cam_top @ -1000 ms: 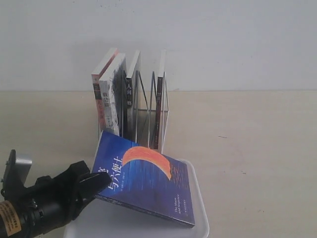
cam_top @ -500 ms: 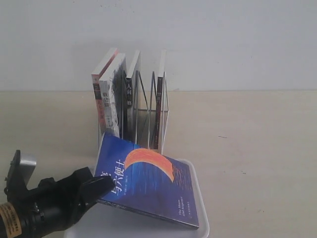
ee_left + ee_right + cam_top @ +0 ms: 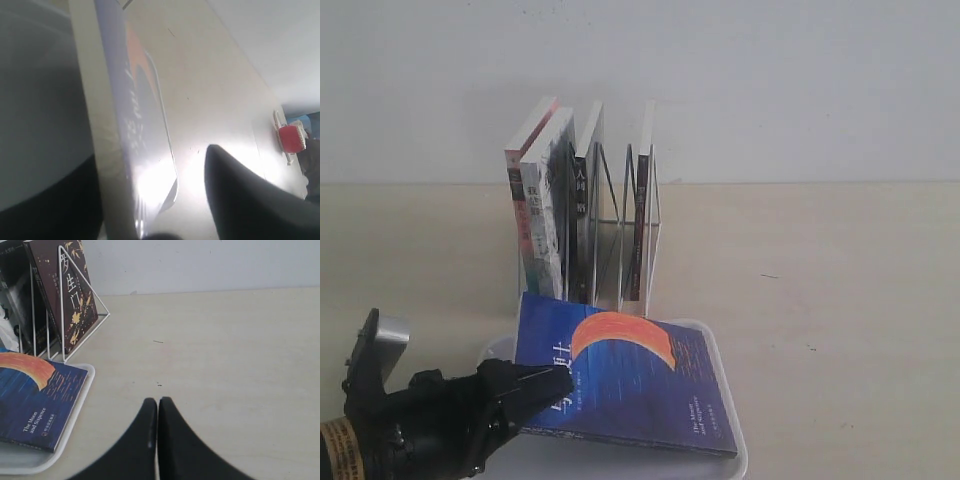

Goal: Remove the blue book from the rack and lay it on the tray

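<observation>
The blue book (image 3: 630, 380) with its orange crescent lies almost flat, cover up, over the white tray (image 3: 732, 445), just in front of the white wire rack (image 3: 620, 235). My left gripper (image 3: 555, 385) is at the book's left edge. In the left wrist view the blue book (image 3: 145, 125) shows edge-on against one finger, and the other finger (image 3: 240, 200) stands well off the cover, so the left gripper (image 3: 150, 170) is open. My right gripper (image 3: 158, 402) is shut and empty over bare table, to the right of the blue book (image 3: 30, 395) and the tray (image 3: 75, 425).
Several books stay upright in the rack: pink-and-teal and white ones (image 3: 542, 190) at the left, a black-spined one (image 3: 580, 200), and a dark one (image 3: 642, 200) in the right slot. The rack (image 3: 63, 300) stands close behind the tray. A small red object (image 3: 291, 137) sits far off.
The left gripper has sunk and carried the book's raised left edge down, so the book went from steeply tilted to nearly flat on the tray. The rack and its books have not moved.
</observation>
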